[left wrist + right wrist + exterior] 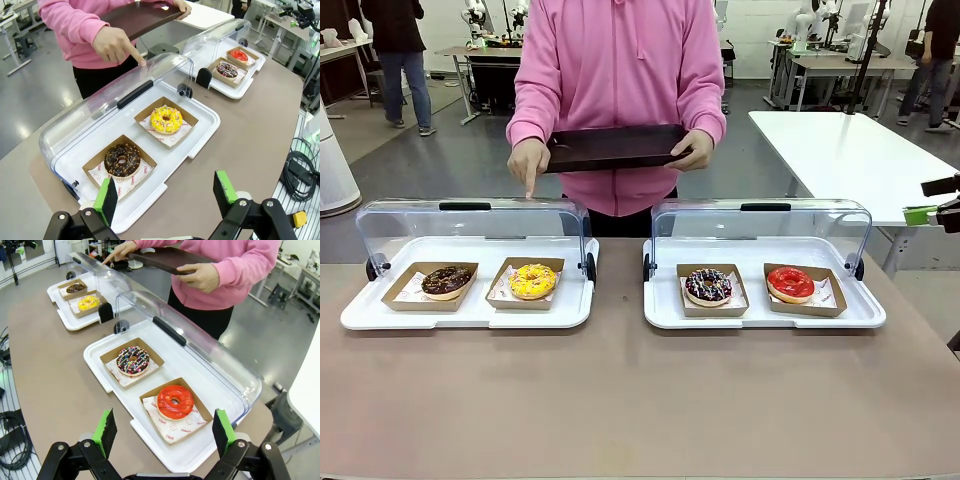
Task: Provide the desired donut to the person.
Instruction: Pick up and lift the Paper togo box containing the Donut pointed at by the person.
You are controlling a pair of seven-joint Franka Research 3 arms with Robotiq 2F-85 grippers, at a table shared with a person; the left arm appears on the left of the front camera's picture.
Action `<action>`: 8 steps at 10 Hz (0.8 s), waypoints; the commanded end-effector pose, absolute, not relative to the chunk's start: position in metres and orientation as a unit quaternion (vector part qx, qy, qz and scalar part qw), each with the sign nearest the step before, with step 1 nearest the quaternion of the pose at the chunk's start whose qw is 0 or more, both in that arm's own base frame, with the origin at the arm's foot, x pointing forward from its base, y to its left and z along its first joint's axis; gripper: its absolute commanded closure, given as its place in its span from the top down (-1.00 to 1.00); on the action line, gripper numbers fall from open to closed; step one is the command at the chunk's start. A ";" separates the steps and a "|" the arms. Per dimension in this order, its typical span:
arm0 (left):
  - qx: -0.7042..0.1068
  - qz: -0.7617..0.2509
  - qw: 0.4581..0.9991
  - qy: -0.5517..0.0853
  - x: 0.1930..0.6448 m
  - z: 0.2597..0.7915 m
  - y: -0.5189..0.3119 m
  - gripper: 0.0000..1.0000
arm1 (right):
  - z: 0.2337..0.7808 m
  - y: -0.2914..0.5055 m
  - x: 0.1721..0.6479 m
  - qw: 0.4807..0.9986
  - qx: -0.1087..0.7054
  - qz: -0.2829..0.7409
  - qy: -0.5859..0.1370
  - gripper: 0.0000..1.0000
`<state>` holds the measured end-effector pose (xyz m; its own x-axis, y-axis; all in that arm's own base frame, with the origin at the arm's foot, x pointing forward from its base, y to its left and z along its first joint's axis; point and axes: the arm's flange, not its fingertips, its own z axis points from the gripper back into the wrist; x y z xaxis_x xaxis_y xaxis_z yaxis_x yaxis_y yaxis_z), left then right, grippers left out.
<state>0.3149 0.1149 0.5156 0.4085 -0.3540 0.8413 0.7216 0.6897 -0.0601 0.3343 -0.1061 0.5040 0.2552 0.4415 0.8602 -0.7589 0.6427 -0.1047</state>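
At the far edge of the counter, the person in pink holds a dark tray level in one hand. The index finger of the other, the pointing hand, is on or just above the clear lid of the left display case, roughly over the yellow donut.

Step in hand, as I read it: the choice is being shown and the pick has not begun.

- Yellow donut: in the left case, in the slot nearer the counter's middle. It lies flat in an open cardboard boat, just beside the chocolate donut.
- Lid: rolled back, so the case is open on the robot's side.
- Robot's left hand: jaws wide apart, empty, above the counter's near edge just short of that case.
- Robot's right hand: also spread and empty, near the red donut.

Next move likely falls to the left hand: forward past the chocolate donut, down on the boat's wall.

- Icing looks glossy, sprinkled and probably soft. The boat is stiff, thin brown card over printed paper.
- Case base is smooth white plastic. The lid is a curved transparent dome with a black handle.
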 end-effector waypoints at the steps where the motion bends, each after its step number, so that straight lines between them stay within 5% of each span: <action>1: -0.189 -0.356 0.813 -0.421 0.310 0.505 0.074 1.00 | 0.502 -0.106 0.337 0.768 0.174 0.390 -0.477 1.00; 8: -0.144 -0.568 0.789 -0.184 0.358 0.391 -0.078 1.00 | 0.502 -0.106 0.337 0.768 0.174 0.390 -0.477 1.00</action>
<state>0.3688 -0.0784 0.4140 0.3353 -0.8057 0.4883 0.9288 0.3696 -0.0279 0.3344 -0.1054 0.5042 0.2558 0.4449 0.8583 -0.7593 0.6420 -0.1064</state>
